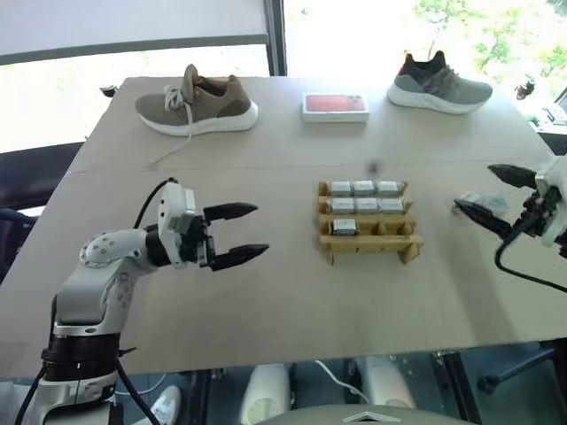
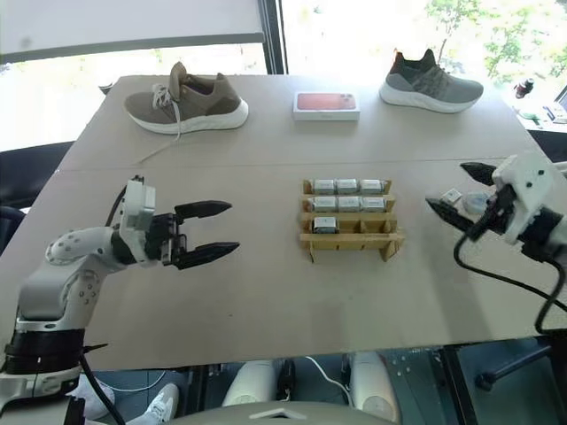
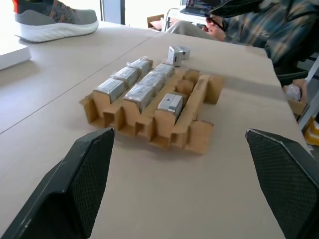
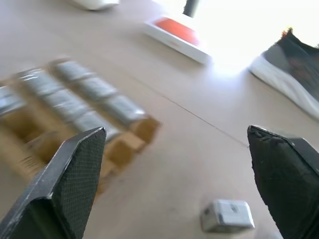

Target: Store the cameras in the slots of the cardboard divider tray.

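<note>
Pickup step: right claw [image 2: 461, 192] spread over loose camera [image 4: 228, 215] at tray's [image 2: 350, 241] three o'clock; next, descend and pinch; left claw [image 1: 245, 234] spread, idle

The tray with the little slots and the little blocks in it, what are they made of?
The tray looks like plain brown cardboard: matt, with raw cut edges and thin upright strips. The blocks look like silver-grey metal or plastic, slightly shiny on top; which one is hard to tell. Two loose blocks lie on the table beside the tray.
</note>
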